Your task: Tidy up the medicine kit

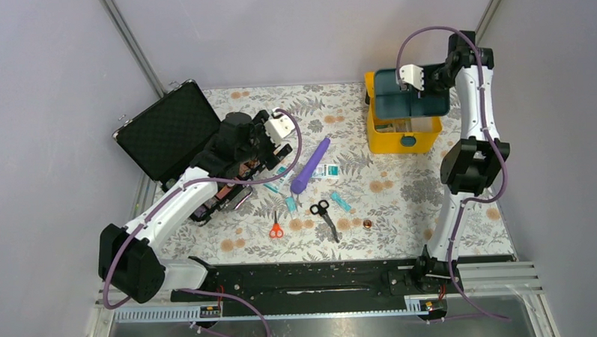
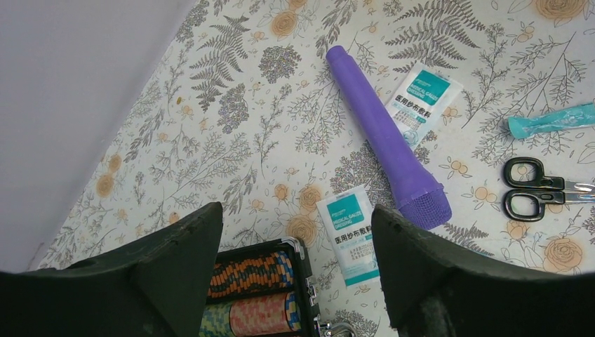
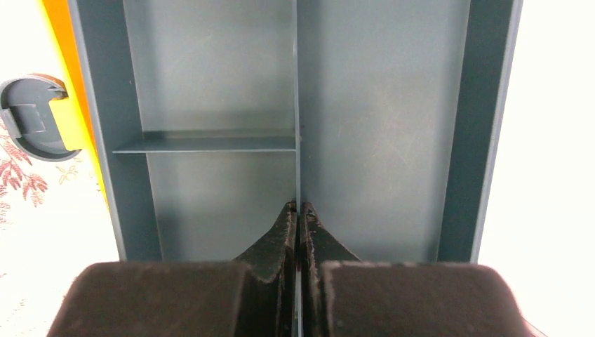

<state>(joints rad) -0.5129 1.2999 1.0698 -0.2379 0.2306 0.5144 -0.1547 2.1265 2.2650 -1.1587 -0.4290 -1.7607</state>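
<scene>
Yellow plastic marks the medicine kit (image 1: 403,131), which stands at the far right of the table (image 1: 402,202), well apart from the other things. The right tool (image 3: 298,210) reaches down into it from above, fingers pressed together on the thin middle divider of the teal tray (image 3: 379,126), which lies over the top of the case. Whether the tray is seated or lifted a little cannot be told. The dark latch (image 3: 28,116) shows at the tray's left edge in the right wrist view.

The left tool (image 2: 295,214) hangs over the table's left half, far from the kit, fingers spread with nothing between them. Below it lie a gauze packet (image 2: 349,235) and the corner of the black hard case (image 1: 170,132) with colourful rolls (image 2: 252,281). A purple tube (image 2: 386,133), a second packet (image 2: 424,98) and black-handled scissors (image 2: 537,188) lie beyond
</scene>
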